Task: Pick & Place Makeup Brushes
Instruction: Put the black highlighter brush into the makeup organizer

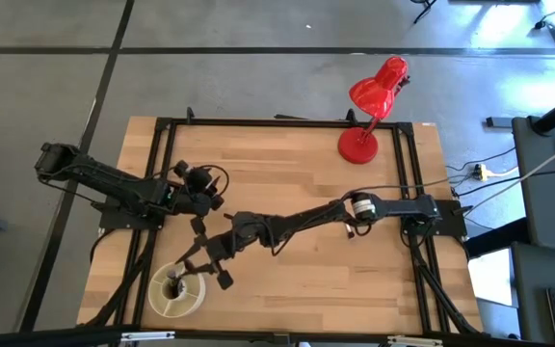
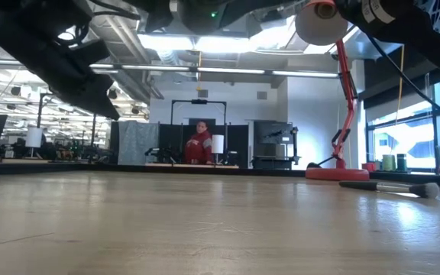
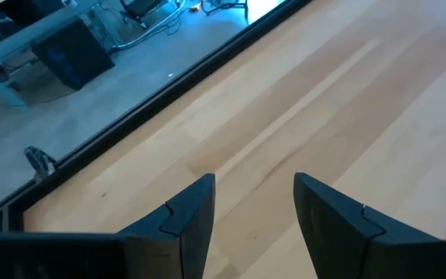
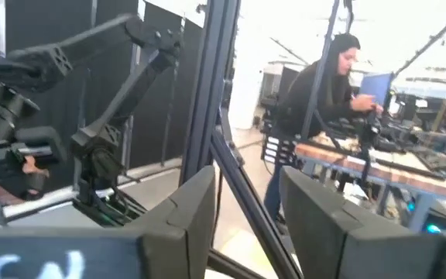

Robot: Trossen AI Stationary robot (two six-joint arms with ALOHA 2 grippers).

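The red lamp [image 1: 369,106] stands at a far corner of the wooden table [image 1: 297,183], and everything else is placed from it.

In the low view one makeup brush [image 2: 392,186] lies flat on the boards just in front of the lamp's base, dark handle toward the lamp and bristle tip pointing away. It touches neither arm.

The right gripper [image 1: 207,274] is well apart from the lamp, reached out toward the table corner diagonally opposite it, so the lying brush is far from this claw. The right wrist view shows its two fingers [image 4: 184,209] spread and released, with nothing between them. It is tipped up to face the room, where a person in dark clothes [image 4: 324,93] leans over a bench.

A pale round holder [image 1: 176,292] sits at that same corner opposite the lamp, just beside the right gripper. Something dark stands in it, too small to tell what.

The left gripper [image 1: 211,175] hangs on the side of the table away from the lamp, near the right gripper. Its fingers [image 3: 192,217] are parted and hold nothing, with only bare wood under them.

Behind the lamp, deep in the room, a person in red [image 2: 199,145] stands at a desk.
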